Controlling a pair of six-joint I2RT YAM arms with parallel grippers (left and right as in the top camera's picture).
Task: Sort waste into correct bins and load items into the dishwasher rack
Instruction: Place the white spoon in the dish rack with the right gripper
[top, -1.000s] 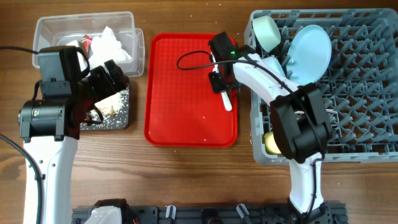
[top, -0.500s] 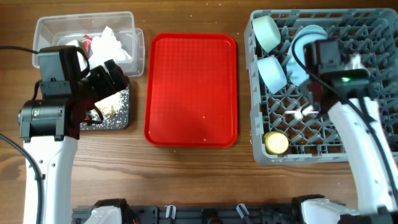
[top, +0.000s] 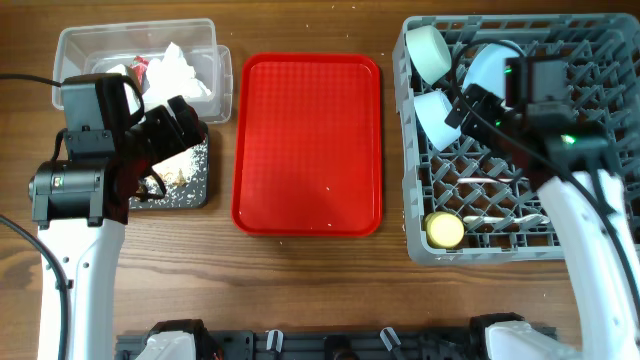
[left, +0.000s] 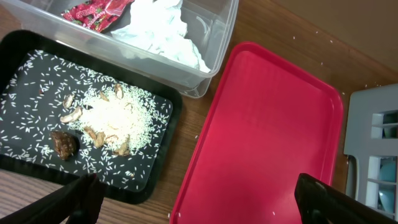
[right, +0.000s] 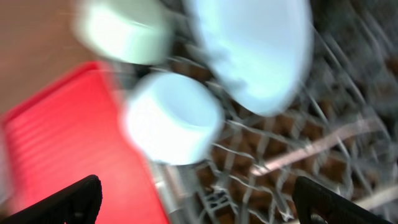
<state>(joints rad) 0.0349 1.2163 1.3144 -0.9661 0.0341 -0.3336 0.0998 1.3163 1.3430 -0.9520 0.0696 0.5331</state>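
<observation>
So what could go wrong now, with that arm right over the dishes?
1. The right gripper is open close to the lower bowl and the plate leaning in the rack; a careless move down might knock them over.
2. The right wrist view is blurred, so that arm is probably moving fast, making a bump likelier.
3. The left gripper hovers by the black tray; coming down into it could scatter its loose rice.

The desk (top: 300, 285) is matt brown wood with visible grain. The red tray (top: 308, 140) is plastic, finely ribbed (a dull sheen). The tub (top: 95, 42) is clear glossy plastic; the napkin (left: 163, 34) crumpled paper; the wrapper (left: 93, 9) shiny; the rack (top: 625, 50) matt grey plastic.
</observation>
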